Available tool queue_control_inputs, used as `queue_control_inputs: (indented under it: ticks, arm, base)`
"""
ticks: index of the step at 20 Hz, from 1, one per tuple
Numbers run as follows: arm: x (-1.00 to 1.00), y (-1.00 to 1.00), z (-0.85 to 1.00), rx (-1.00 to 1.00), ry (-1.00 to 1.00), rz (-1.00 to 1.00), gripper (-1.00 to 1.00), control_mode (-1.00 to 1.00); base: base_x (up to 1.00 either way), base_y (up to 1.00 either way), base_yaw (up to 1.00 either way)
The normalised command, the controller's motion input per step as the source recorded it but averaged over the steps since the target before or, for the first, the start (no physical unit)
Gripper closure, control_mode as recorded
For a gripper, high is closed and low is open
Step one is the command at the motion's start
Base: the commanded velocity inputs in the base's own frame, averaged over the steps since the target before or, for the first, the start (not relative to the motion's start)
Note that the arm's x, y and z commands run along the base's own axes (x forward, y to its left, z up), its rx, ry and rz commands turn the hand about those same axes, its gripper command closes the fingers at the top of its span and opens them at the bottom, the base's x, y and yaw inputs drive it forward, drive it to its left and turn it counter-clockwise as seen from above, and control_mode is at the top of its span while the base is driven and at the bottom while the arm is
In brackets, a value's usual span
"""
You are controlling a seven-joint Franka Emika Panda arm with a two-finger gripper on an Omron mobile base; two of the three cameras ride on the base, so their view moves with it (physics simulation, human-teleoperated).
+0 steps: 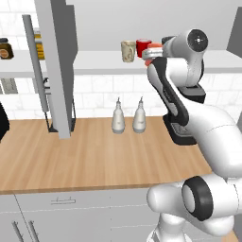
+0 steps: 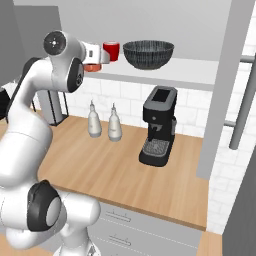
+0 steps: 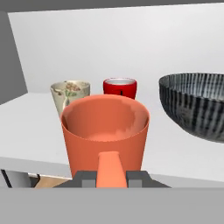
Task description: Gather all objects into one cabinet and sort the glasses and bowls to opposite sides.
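Nearest: gripper, clamped narrow on the handle of the orange-red mug, which it holds upright at the front edge of the cabinet shelf. Behind, on the shelf: beige mug, red cup; dark bowl apart to the right. Step judged: placing the last cup; next calls for setting it down beside the two cups, clear of the bowl, then letting go.

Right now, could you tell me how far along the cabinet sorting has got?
Nearly finished. The beige mug and red cup already stand together on the cabinet shelf, with the dark bowl apart on the other side. The gripper is shut on the orange-red mug by its handle, at the shelf edge. Left: set it beside the cups and let go.
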Motion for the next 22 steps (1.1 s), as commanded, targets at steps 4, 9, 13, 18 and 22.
queue_control_inputs:
  ticks: [4, 9, 13, 18, 22]
  arm:
    - [0.31, 0.0, -0.16, 0.0, 0.0, 0.0, 1.0, -1.0]
    - [0.45, 0.0, -0.08, 0.0, 0.0, 0.0, 1.0, -1.0]
    - [0.46, 0.0, -0.06, 0.0, 0.0, 0.0, 1.0, -1.0]
    - [0.5, 0.04, -0.01, 0.0, 0.0, 0.0, 1.0, -1.0]
    - [0.53, 0.05, 0.0, 0.0, 0.0, 0.0, 1.0, -1.0]
  base:
    - [0.0, 0.0, 0.0]
    - [0.0, 0.0, 0.0]
    - [0.0, 0.0, 0.0]
    - [0.0, 0.0, 0.0]
    - [0.0, 0.0, 0.0]
